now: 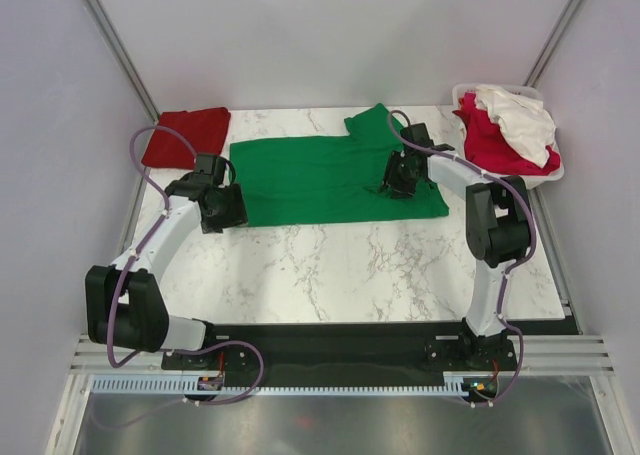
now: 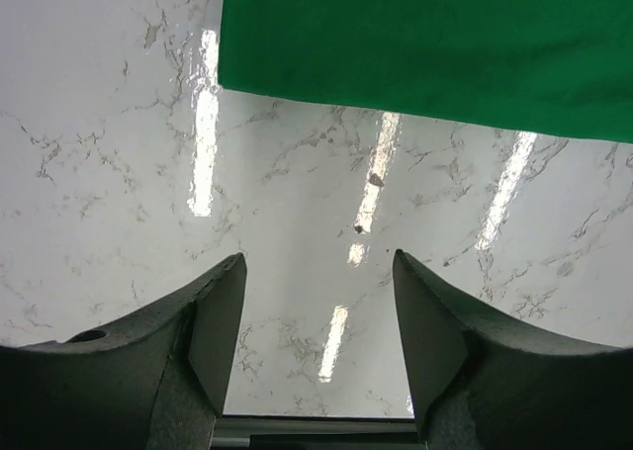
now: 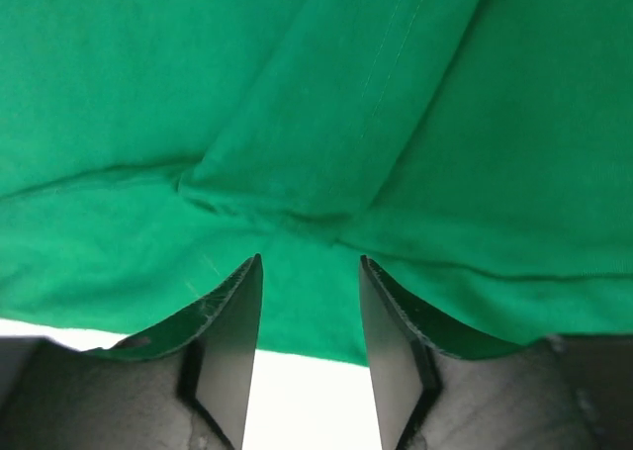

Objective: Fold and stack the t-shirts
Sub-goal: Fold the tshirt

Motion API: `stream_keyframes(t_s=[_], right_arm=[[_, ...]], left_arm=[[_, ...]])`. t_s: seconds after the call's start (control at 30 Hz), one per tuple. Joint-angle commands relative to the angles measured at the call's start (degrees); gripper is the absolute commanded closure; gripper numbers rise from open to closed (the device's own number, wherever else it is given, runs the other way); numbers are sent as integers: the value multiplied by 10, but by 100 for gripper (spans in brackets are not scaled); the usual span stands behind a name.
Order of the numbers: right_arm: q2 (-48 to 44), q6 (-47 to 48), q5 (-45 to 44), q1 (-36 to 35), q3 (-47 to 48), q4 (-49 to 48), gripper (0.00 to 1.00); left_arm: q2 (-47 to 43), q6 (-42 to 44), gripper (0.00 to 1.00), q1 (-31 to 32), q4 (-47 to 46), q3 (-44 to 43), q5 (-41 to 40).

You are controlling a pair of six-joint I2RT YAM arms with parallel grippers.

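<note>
A bright green t-shirt (image 1: 320, 180) lies spread flat across the back middle of the marble table (image 1: 330, 270), partly folded, with one sleeve pointing to the back. My left gripper (image 1: 228, 211) is open and empty beside the shirt's near-left corner. In the left wrist view it (image 2: 317, 257) hovers over bare marble, with the green edge (image 2: 425, 45) ahead. My right gripper (image 1: 398, 183) is open over the shirt's right part. In the right wrist view its jaws (image 3: 310, 259) straddle the green cloth (image 3: 297, 94) near a folded seam and an edge. A folded dark red t-shirt (image 1: 185, 135) lies at the back left.
A white plastic basket (image 1: 555, 170) stands at the back right corner, holding a crimson-pink t-shirt (image 1: 495, 145) with a white t-shirt (image 1: 520, 120) on top. Grey walls close in the left, back and right sides.
</note>
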State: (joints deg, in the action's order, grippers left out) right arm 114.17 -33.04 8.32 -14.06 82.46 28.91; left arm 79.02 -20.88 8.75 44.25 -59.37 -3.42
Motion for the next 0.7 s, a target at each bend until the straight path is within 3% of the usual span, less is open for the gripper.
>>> stream_keyframes(t_s=[0.0, 0.23, 0.33, 0.47, 0.67], right_arm=[[18, -10, 8, 4, 31, -36, 49], [44, -15, 4, 3, 38, -35, 55], [51, -13, 2, 4, 41, -34, 63], [50, -11, -10, 4, 61, -25, 82], [68, -4, -37, -15, 177, 26, 83]], left_arm=[[2, 31, 32, 0, -29, -11, -11], [-1, 31, 33, 0, -29, -8, -8], [1, 31, 33, 0, -30, -8, -6], [1, 31, 33, 0, -30, -8, -6], [0, 32, 33, 0, -30, -8, -5]])
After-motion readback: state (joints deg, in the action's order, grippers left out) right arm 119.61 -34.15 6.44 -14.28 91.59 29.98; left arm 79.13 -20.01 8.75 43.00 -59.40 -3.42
